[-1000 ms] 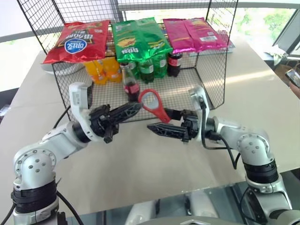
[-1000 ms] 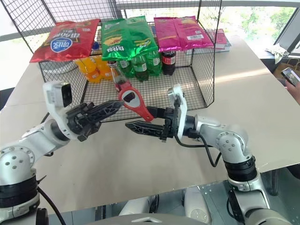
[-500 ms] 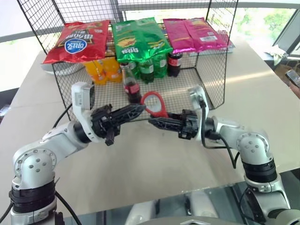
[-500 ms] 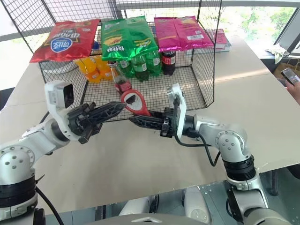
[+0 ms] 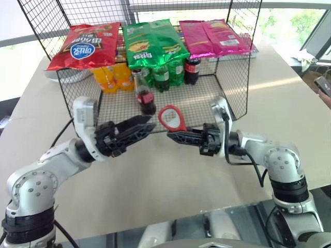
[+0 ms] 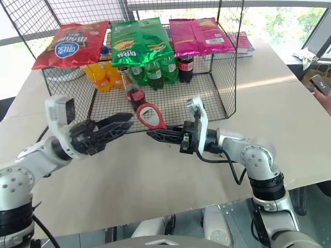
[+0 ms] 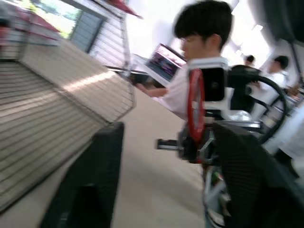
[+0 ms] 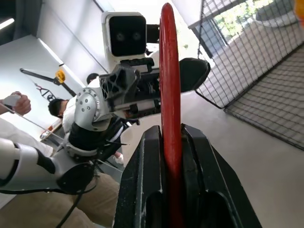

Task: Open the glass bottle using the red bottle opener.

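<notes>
The red bottle opener [image 5: 179,124] stands on edge over the table, ring head up, with my right gripper [image 5: 172,135] shut on its short handle. From the right wrist, the opener [image 8: 170,71] rises straight up between the two closed fingers [image 8: 150,161]. My left gripper [image 5: 150,123] hangs open a little to the left of the ring, touching nothing. Its left wrist view looks between its spread fingers [image 7: 97,166] at the opener [image 7: 195,111]. The glass bottle [image 5: 145,96], with dark liquid and a red label, stands upright inside the wire basket just behind the opener.
The wire basket [image 5: 217,95] also holds orange bottles [image 5: 115,76], green soda bottles [image 5: 168,75] and a dark cola bottle [image 5: 193,68]. Chip bags [image 5: 155,42] lie across its top. A person's hand with a phone [image 5: 325,85] is at the table's right edge.
My left gripper has let go of the opener's ring, opened and drawn back to the left. My right gripper has shut on the handle and now holds the opener alone.
</notes>
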